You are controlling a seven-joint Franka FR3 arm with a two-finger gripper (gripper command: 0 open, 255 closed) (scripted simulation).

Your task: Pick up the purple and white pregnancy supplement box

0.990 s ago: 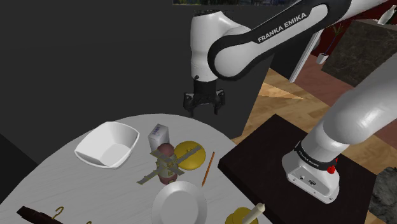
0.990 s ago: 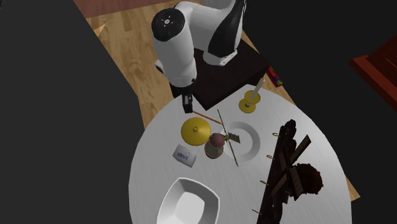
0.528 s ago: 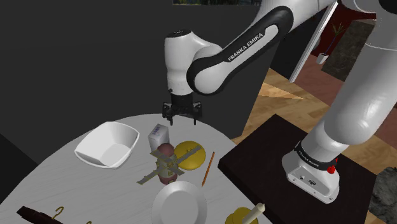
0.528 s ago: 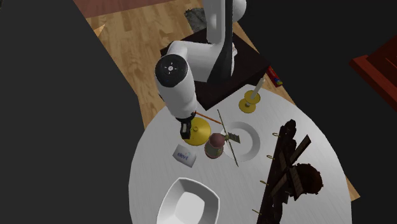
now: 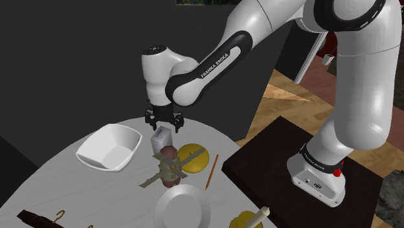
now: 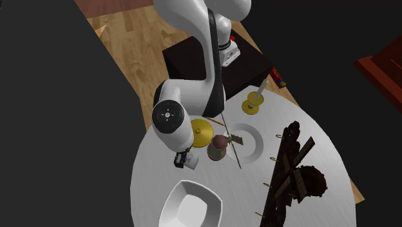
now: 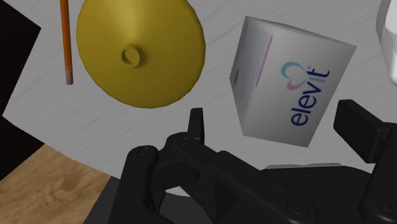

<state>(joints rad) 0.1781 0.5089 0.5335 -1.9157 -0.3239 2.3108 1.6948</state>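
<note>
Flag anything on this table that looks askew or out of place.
A dark hooked rack lies flat across the table, an odd place for it. The white box stands turned at an angle to the open gripper above it.

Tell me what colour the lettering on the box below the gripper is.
Dark blue, on the white box; it shows best in the wrist view.

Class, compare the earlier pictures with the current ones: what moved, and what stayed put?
The claw swung toward the shoulder view's left and descended to just above the white Elevit box, open, gripping nothing. The box, white bowl, yellow disc and plate stayed put.
</note>
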